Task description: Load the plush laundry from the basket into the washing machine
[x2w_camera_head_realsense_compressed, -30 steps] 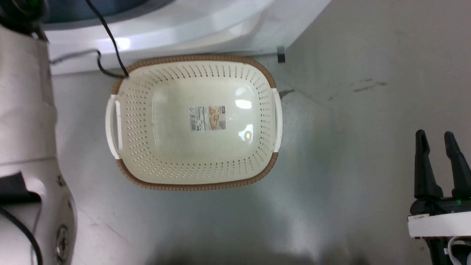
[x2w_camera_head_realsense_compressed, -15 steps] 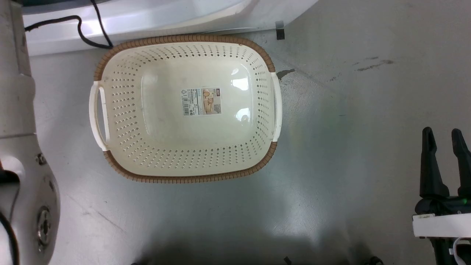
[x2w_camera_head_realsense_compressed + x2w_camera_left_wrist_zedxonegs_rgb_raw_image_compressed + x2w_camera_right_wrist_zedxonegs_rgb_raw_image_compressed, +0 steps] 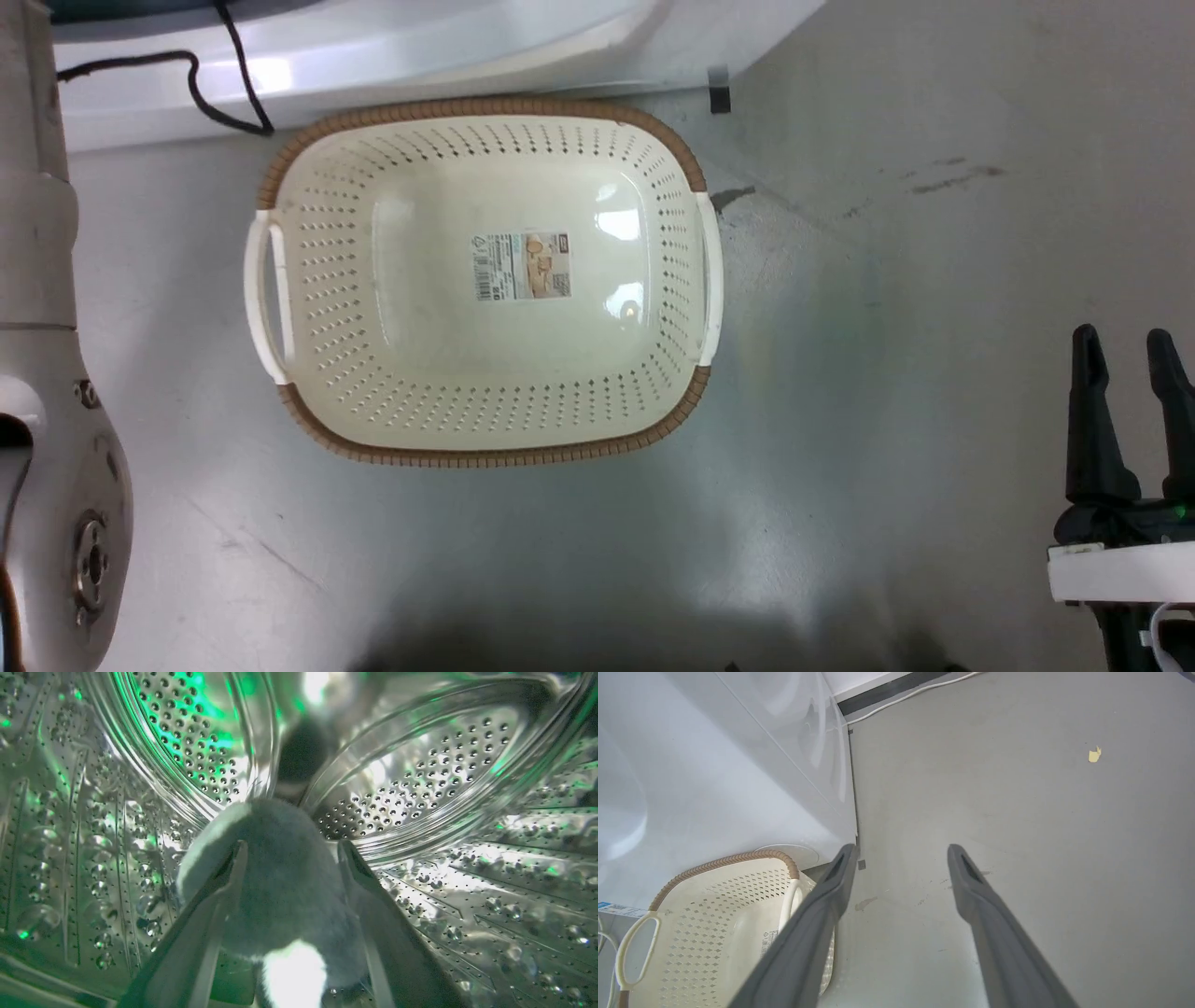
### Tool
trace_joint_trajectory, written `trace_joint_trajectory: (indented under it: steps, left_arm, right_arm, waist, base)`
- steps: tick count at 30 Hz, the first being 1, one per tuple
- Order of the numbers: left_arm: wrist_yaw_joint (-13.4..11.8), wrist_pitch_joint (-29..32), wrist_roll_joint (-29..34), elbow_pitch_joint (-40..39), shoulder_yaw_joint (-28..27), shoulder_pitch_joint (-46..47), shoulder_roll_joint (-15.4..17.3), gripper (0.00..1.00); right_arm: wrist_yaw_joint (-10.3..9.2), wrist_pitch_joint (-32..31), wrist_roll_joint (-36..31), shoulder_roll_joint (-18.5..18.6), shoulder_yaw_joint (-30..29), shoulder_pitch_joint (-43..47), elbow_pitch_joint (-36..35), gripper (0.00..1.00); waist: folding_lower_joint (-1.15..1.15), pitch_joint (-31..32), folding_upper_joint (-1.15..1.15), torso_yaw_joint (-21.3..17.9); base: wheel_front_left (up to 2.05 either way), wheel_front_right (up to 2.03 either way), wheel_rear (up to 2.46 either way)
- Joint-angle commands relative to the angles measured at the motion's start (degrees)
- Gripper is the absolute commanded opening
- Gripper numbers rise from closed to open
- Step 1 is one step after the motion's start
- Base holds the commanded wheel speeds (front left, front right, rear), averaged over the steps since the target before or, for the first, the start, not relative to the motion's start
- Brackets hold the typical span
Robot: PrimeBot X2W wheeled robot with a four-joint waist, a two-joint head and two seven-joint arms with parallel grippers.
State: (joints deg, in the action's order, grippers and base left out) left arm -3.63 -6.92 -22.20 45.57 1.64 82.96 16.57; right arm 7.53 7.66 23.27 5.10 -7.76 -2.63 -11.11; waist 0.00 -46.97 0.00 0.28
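Plush (image 3: 285,896), lodged deep in drum (image 3: 420,779) between spread fingers (image 3: 210,914) of left gripper (image 3: 292,845): is to be fully freed before gripper is drawn straight back.

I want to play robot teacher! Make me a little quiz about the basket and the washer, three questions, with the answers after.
1. True or false: the basket holds laundry.
2. Which gripper's jaws stand open over the floor?
3. Where is the plush? A in the basket; B in the drum; C on the floor.

Key
1. False: just a sticker on its bottom.
2. The right gripper.
3. B, between the jaws of the left gripper.
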Motion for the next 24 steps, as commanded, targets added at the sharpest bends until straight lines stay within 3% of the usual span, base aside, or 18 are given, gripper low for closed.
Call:
trace_joint_trajectory:
  steps: [1, 14, 24]
  left_arm:
    - [0.6, -0.6, 0.4, 0.6, 0.4, 0.1, 0.1, 1.0]
    - [4.7, -7.0, 1.6, 6.4, 4.4, -9.0, -2.6, 1.0]
    - [5.7, -8.1, 4.5, 3.4, 6.8, -20.0, -5.1, 1.0]
  right_arm:
    - [-0.04, 0.2, 0.1, 0.2, 0.1, -0.6, 0.2, 1.0]
    - [-0.04, -0.7, -0.2, -0.1, -0.7, -1.6, 1.1, 1.0]
    - [-0.04, -1.3, -0.8, -1.1, -0.1, -0.5, 3.0, 1.0]
  waist:
    - [0.0, 0.8, 0.0, 0.4]
    - [0.0, 8.9, 0.0, 3.4]
    - [0.0, 17.7, 0.0, 4.8]
  base:
    - [0.0, 0.0, 0.0]
    - [0.0, 0.0, 0.0]
    - [0.0, 0.0, 0.0]
